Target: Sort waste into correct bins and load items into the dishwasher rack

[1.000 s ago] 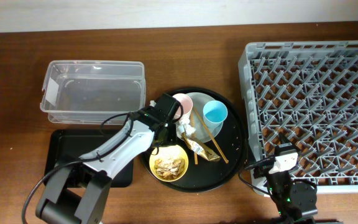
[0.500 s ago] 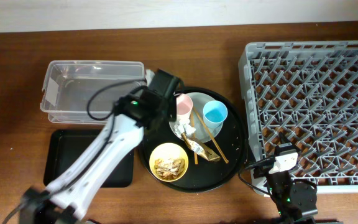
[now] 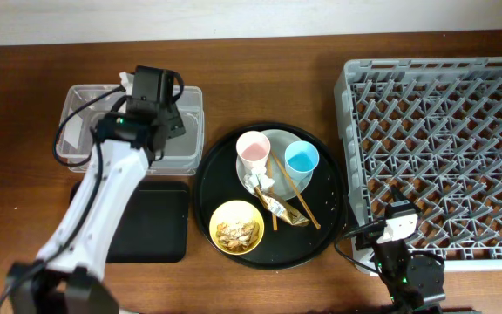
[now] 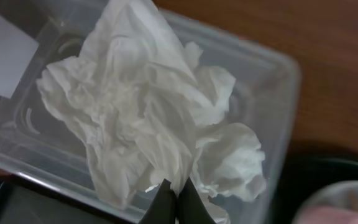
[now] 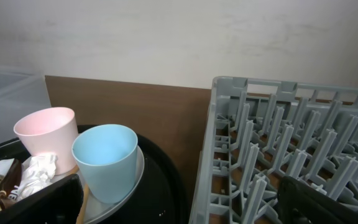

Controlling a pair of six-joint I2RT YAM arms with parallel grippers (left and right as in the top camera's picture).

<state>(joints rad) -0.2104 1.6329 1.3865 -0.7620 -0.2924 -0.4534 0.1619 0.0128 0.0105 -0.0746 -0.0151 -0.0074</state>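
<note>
Dark wood tabletop, and the job is barely begun: the left gripper, fingertips pinched on a crumpled white tissue, hangs over the clear tub, though whether the paper touches the tub's floor is hard to tell. On the round black tray wait a second tissue, the wrapper, the yellow bowl of scraps, pink cup, blue cup, plate and chopsticks; the dishwasher rack holds nothing. The right gripper rests spread wide beside the rack, unmoved. A second ago the left arm was at the pink cup; it has swung to the tub.
</note>
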